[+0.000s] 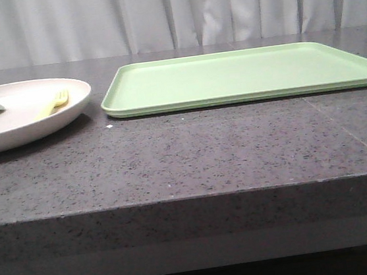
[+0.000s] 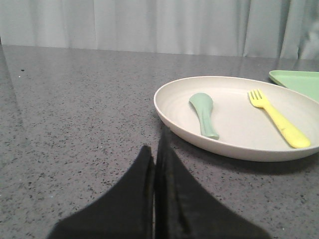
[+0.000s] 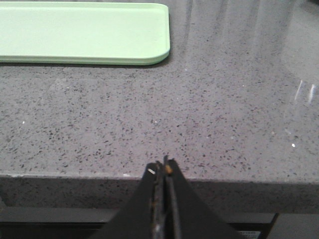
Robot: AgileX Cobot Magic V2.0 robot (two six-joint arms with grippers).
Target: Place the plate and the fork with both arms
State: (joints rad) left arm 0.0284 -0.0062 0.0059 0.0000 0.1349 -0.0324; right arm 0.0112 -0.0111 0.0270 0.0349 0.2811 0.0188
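Observation:
The cream plate [image 1: 29,118] sits at the table's far left, also in the left wrist view [image 2: 234,144]. The pale yellow fork [image 1: 55,102] lies in it, tines away from me, and shows in the left wrist view [image 2: 279,124]. A pale grey-green utensil [image 2: 203,113] lies beside it in the plate. My left gripper [image 2: 154,149] is shut and empty, low over the table just short of the plate's rim. My right gripper [image 3: 163,167] is shut and empty at the table's front edge. Neither gripper shows in the front view.
A flat light green tray [image 1: 242,74] lies on the grey speckled table [image 1: 192,156], right of the plate; its corner shows in the right wrist view [image 3: 84,32] and the left wrist view [image 2: 299,82]. White curtains hang behind.

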